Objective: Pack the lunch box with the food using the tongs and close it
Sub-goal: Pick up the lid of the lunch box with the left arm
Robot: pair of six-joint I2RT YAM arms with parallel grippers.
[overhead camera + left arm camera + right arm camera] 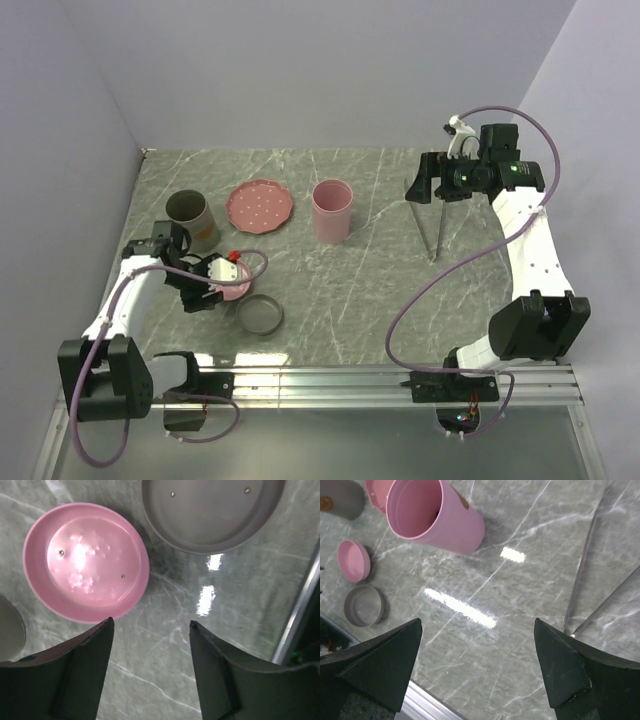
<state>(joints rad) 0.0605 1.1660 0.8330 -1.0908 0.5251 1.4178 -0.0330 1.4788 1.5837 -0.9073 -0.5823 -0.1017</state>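
Observation:
The silvery tongs [436, 225] lie on the table at the right, seen in the right wrist view as two thin arms [582, 570]. My right gripper [422, 192] [478, 621] hangs open above the table just left of them, holding nothing. The lunch box stands in parts: a pink tub [332, 210] [435, 515], a grey tub [192, 220], a pink lid [234, 284] [87, 562] and a grey lid [259, 314] [212, 512]. My left gripper [210, 290] [151, 622] is open over bare table, its left fingertip at the pink lid's rim. A small orange patch shows on the outside of the grey tub.
A pink dotted plate [259, 205] sits at the back between the two tubs. A metal rail [400, 380] runs along the near edge of the table. Walls close in the table at the left, back and right.

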